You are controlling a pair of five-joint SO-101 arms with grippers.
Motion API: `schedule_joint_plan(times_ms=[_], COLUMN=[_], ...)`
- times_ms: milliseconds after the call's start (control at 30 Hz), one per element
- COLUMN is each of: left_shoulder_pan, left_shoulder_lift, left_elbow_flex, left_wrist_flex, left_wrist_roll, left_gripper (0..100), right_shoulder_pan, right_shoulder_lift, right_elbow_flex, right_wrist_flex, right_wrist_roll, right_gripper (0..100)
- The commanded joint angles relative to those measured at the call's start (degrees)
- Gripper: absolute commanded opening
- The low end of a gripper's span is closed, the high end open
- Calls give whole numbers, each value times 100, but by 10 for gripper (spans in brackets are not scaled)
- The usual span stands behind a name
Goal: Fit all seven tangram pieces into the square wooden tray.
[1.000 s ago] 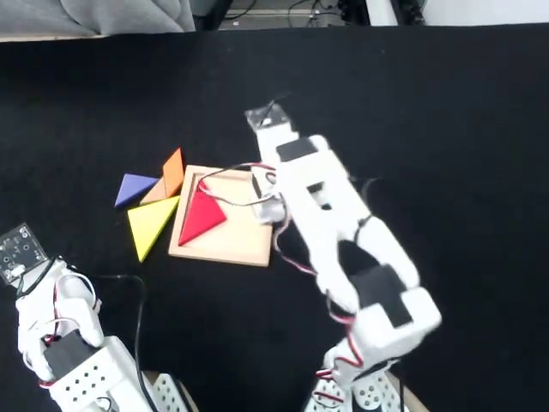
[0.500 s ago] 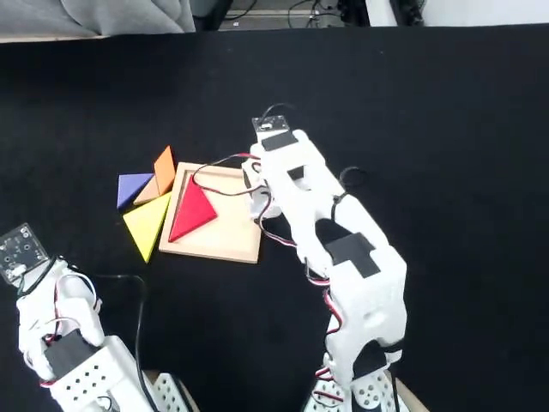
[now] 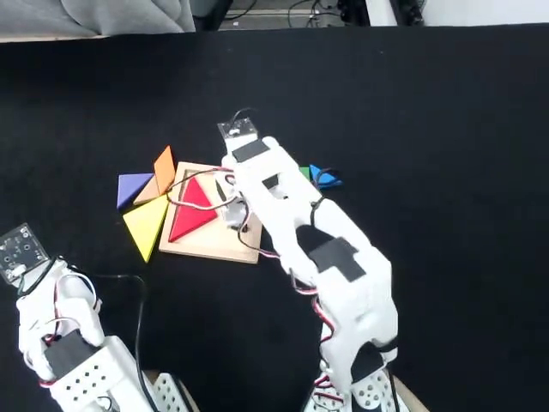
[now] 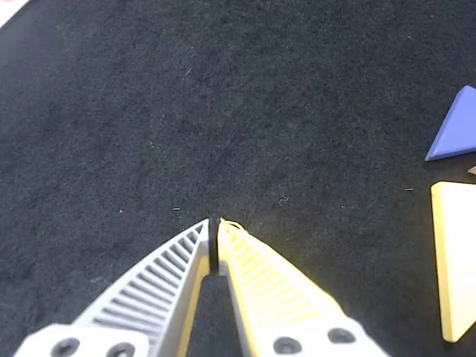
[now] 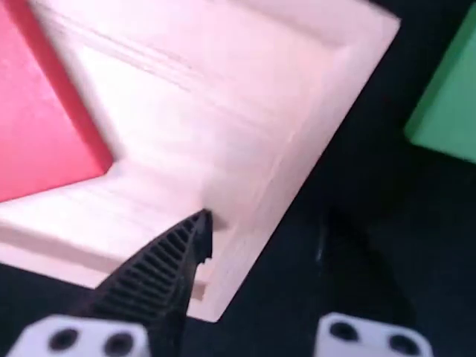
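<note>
Arm (image 3: pixel 309 240) stretched forward, right hand (image 3: pixel 233 209) at tray (image 3: pixel 214 250) corner, grip unclear; left hand (image 4: pixel 214 227) pinched together.

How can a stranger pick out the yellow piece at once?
On the black table lies a wooden tray. Off its left side, lowest in the high view, lies the yellow triangle. It is larger than the purple triangle and orange piece above it.

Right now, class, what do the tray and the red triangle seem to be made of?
The tray looks like pale, matte wood: faint grain lines cross its floor. The red triangle may be painted wood or plastic; its flat, even colour hides any grain.
</note>
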Motion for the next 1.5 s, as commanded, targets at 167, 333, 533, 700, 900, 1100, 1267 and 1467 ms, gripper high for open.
schedule_joint_plan(times_ms=[167,333,533,700,900,1100,1267,1467], left_shoulder_pan=[40,40,40,40,40,48,48,48], left_shoulder_lift=[-62,-62,-62,-62,-62,-62,-62,-62], left_elbow_flex=[101,101,101,101,101,101,101,101], left_wrist_flex=[18,18,18,18,18,18,9,9], left_wrist_roll=[-18,-18,-18,-18,-18,-18,-18,-18], left_gripper=[30,30,30,30,30,30,30,30], right_shoulder_pan=[246,519,1143,1125,1152,1143,1046,888], right_shoulder_lift=[356,356,347,321,-664,-2229,-2246,-1560], right_elbow_flex=[-567,-567,-558,-593,-224,189,259,444], right_wrist_flex=[290,536,879,1037,1108,1002,1204,1222], right_wrist_roll=[-26,607,1521,2101,2505,2514,2514,2523], right_gripper=[31,10,10,10,11,49,283,256])
